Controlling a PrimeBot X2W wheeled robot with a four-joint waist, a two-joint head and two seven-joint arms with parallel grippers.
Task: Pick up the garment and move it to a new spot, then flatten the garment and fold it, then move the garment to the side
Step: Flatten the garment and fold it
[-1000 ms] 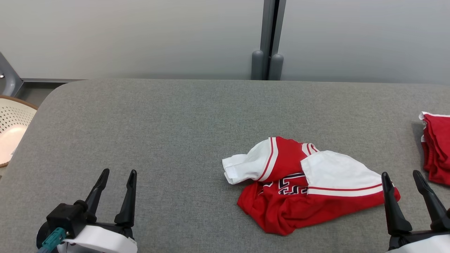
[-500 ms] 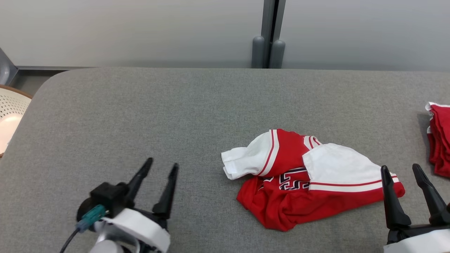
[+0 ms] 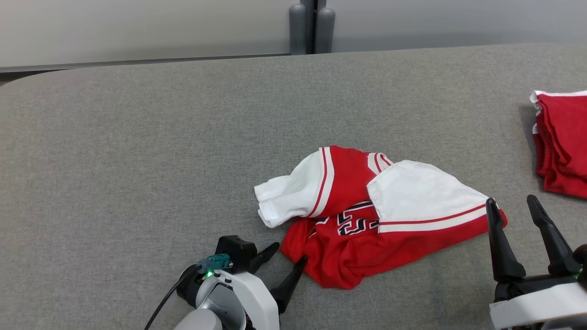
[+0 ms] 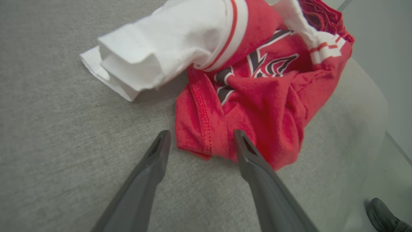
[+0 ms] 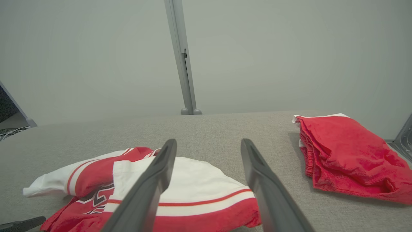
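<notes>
The left gripper (image 3: 290, 253), fingers apart, brackets the near red hem of the crumpled jersey (image 3: 362, 215) lying mid-table (image 3: 137, 160). The right gripper (image 3: 511, 201), also spread, hovers at the jersey's right end, with a folded red garment (image 3: 562, 142) beyond.

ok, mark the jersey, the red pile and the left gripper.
jersey (image 3: 357, 261): head view, on its red lower body.
red pile (image 3: 562, 137): head view, on the top layer.
left gripper (image 4: 201, 132): left wrist view, midway between its open fingertips.
</notes>
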